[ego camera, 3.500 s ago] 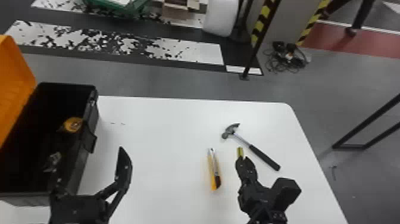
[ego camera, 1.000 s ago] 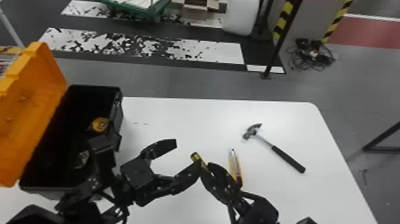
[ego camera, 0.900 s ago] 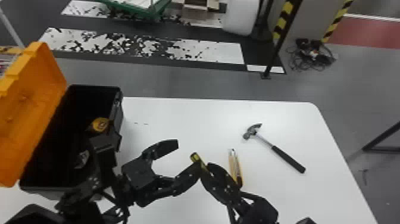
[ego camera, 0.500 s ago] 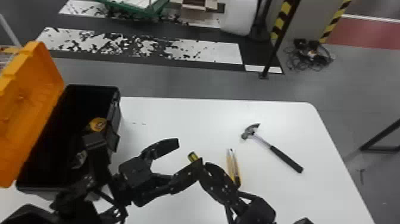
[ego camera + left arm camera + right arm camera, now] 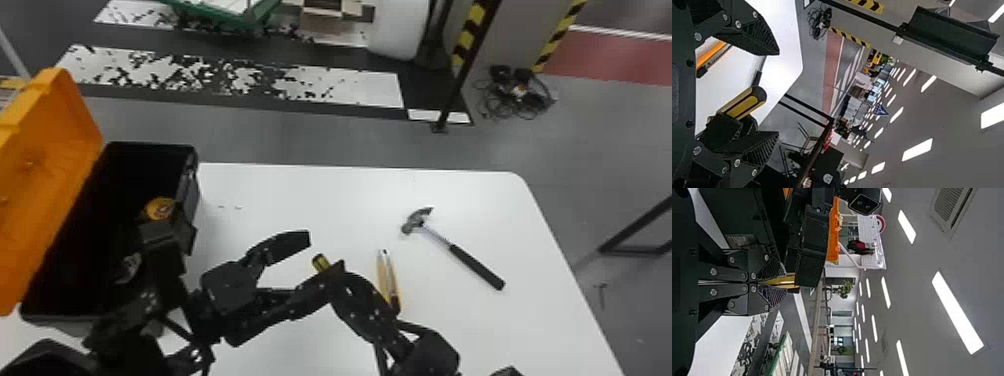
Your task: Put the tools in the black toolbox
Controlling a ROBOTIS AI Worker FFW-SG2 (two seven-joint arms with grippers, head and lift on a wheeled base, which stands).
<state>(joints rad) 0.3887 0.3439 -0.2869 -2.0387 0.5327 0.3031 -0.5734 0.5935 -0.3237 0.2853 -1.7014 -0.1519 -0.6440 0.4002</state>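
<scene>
My left gripper [image 5: 320, 255] is open near the table's middle, its fingers on either side of a yellow-and-black tool handle [image 5: 320, 262]. In the left wrist view the handle [image 5: 744, 103] lies between the spread fingers of the left gripper [image 5: 777, 93]. My right gripper [image 5: 336, 274] meets it from the right; in the right wrist view the right gripper [image 5: 785, 282] is shut on the handle [image 5: 790, 279]. A yellow utility knife [image 5: 389, 280] and a hammer [image 5: 450, 245] lie on the table. The black toolbox [image 5: 155, 146] stands open at left, a yellow tape measure [image 5: 160, 208] inside.
The toolbox's orange lid [image 5: 45, 175] is raised at the far left. The left arm crosses the toolbox's near right side. The white table [image 5: 325, 195] has its back edge behind the tools and its right edge beyond the hammer.
Both grippers have come together since the earliest frame, the left moving right from beside the toolbox, the right moving left with the yellow-and-black handle. The head view has shifted; lately the arms barely differ.
</scene>
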